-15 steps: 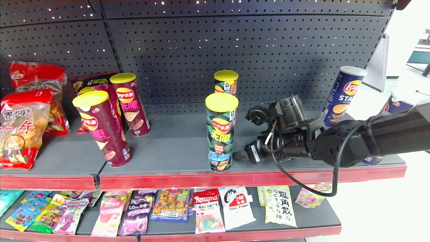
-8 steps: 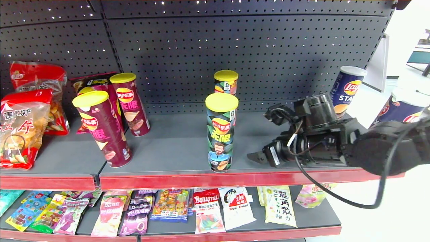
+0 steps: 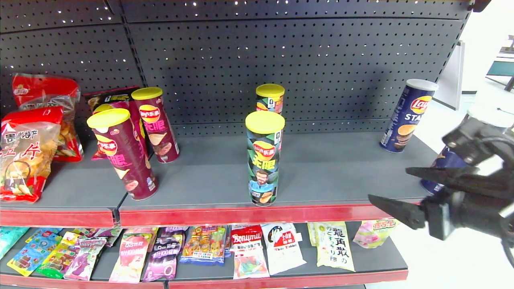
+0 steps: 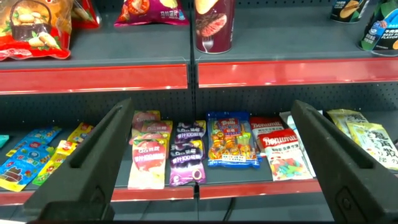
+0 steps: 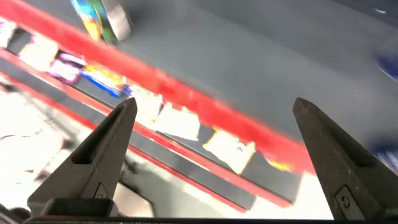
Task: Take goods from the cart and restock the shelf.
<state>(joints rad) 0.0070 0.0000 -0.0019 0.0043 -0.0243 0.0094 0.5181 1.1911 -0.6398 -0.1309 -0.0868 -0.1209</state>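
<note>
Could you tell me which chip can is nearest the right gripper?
The blue can at the shelf's right end, partly behind the right gripper; the other blue can stands farther back.

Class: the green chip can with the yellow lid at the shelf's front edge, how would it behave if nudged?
The green chip can, tall on a small base, would probably tip if nudged near its yellow lid. Standing by the red front lip, it might fall off. Being round, it would likely roll.

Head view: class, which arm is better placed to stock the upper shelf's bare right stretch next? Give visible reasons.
Right, probably: the right gripper hangs open, empty, by the upper shelf, at its right end. The left gripper, open, faces the lower shelf.
</note>
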